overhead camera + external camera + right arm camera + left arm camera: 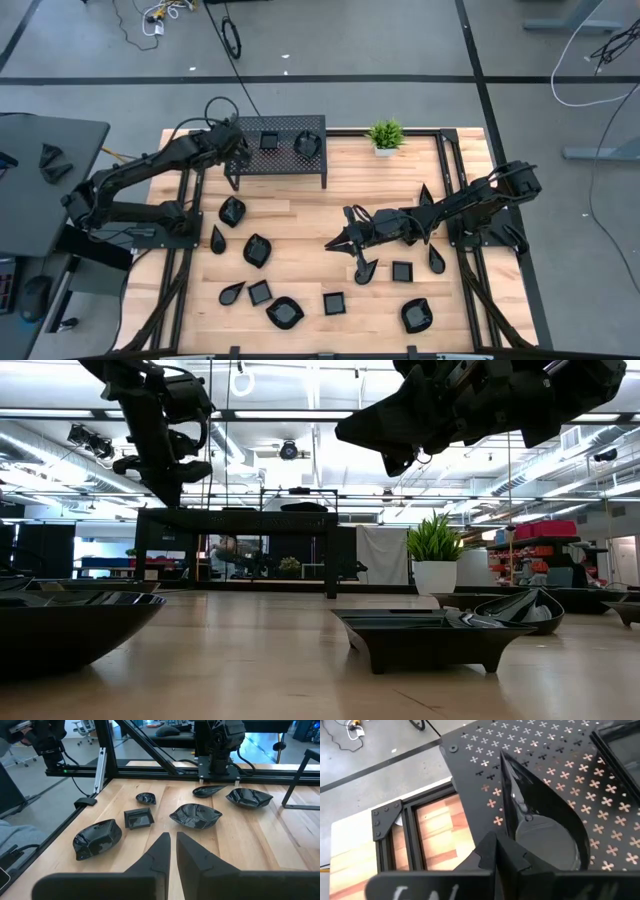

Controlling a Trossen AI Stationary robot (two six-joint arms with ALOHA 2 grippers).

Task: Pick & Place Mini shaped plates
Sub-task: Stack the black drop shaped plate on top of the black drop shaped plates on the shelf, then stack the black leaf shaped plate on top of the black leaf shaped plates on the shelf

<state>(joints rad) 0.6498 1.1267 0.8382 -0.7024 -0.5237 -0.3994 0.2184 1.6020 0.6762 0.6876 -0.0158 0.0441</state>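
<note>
On the wooden table (pixel 300 225), the left claw (pixel 502 852) is clenched on a teardrop plate (pixel 540 815) above the rack (pixel 280 150) (upper centre); a thin rim grip may slip.

bright, even overhead light from ceiling strip lamps (pixel 300 415) fills the room. the glossy teardrop plate (pixel 540 815) shows soft glare. the low view's nearest dish (pixel 70 625) is blurred.

A black perforated metal rack (pixel 279 152) stands at the table's far edge, left of the middle. A small green potted plant (pixel 385 136) stands beside it, also at the far edge.
</note>
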